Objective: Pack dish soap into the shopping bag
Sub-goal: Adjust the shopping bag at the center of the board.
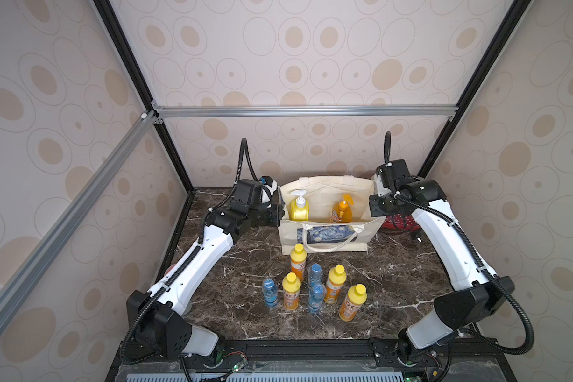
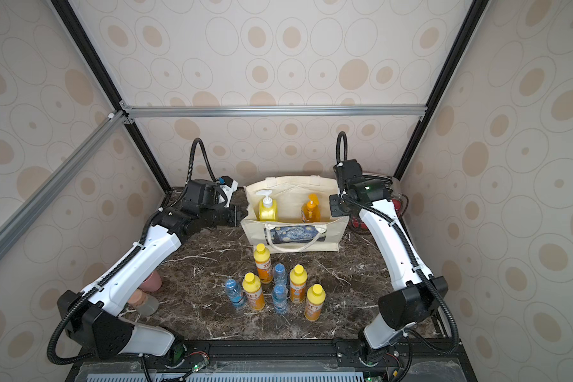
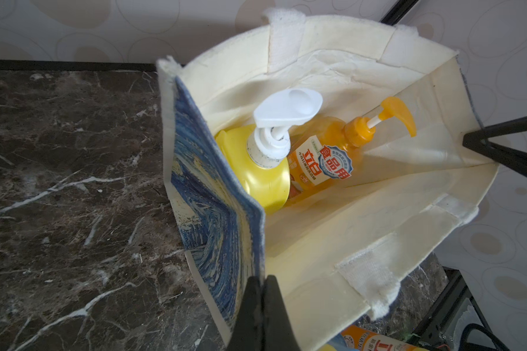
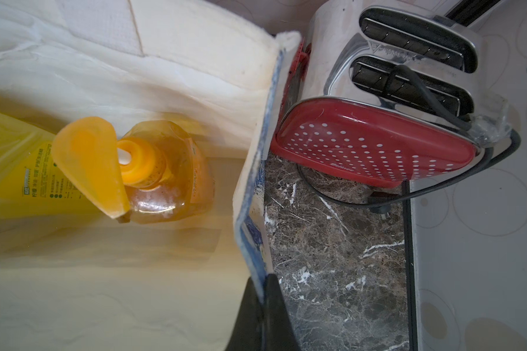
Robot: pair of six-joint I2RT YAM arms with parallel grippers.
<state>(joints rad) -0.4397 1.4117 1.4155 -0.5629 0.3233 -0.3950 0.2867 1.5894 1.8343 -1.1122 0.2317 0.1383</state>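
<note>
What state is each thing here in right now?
shopping bag: open, standing, both ends pinched.
left tool: shut on the shopping bag's rim.
right tool: shut on the opposite rim.
yellow pump bottle: inside bag, upright.
amber pump bottle: inside bag.
small orange bottles: four, capped, standing outside bag.
water bottles: three, capped, standing.
toaster: unplugged, slots empty.

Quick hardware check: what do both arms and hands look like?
The left arm and right arm match: white shells, black joint housings, black corrugated conduit tied alongside. The left hand and right hand are black, tapering to narrow tips.
</note>
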